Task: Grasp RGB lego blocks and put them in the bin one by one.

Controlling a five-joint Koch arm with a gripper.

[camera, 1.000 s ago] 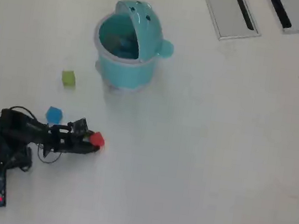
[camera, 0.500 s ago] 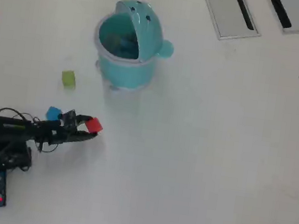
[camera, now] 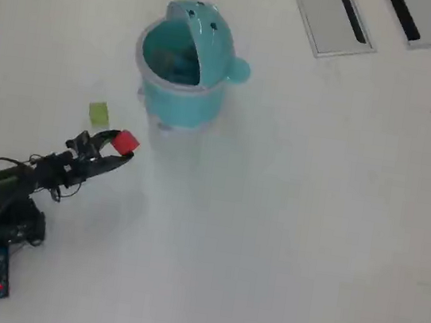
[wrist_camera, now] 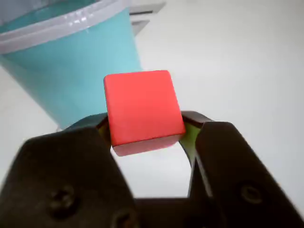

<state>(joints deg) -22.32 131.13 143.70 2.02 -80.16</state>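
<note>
White counter (camera: 311,223) fills the overhead view, bare but for two grey slotted panels (camera: 372,15) at the top edge. On it stands the teal bin (camera: 180,84), its mouth open and its domed lid tipped toward the upper right.

The claw (camera: 121,148) is closed on the red block (camera: 126,142), which sits pinched between the two dark jaws; the wrist view shows the red block (wrist_camera: 142,107) square in the grip with the bin's wall (wrist_camera: 71,71) rising right behind it. What the next move turns on, as I judge it: the bin lies up and to the right of the claw in the overhead view, near but not touching, and its rim seems higher than the block, so the load probably needs more lift before it can pass over the opening.

The arm reaches from its base at the lower left diagonally toward the bin, links stretched out low.

The yellow-green block (camera: 98,113) rests on the counter just above the claw in the overhead view. The blue block is not visible now, possibly hidden under the arm.
</note>
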